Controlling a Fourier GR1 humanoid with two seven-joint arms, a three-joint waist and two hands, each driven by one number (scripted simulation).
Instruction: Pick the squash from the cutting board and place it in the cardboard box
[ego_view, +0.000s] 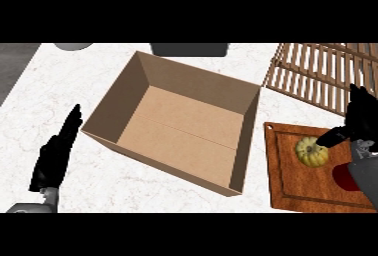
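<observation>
Here: white marble counter (184, 195); squash (312, 151) on cutting board (295, 185), touching thumb of right hand (359, 120), fingers straight, holding nothing.

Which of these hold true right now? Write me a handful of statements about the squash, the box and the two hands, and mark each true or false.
1. The squash lies on the cutting board. True.
2. The cardboard box already holds the squash. False: only the box's bare floor shows.
3. The right hand is beside the squash, its thumb reaching it. True.
4. The left hand is curled round the box's wall. False: it rests open, left of the box and apart from it.
5. The cutting board lies left of the box. False: it lies to the right.
</observation>
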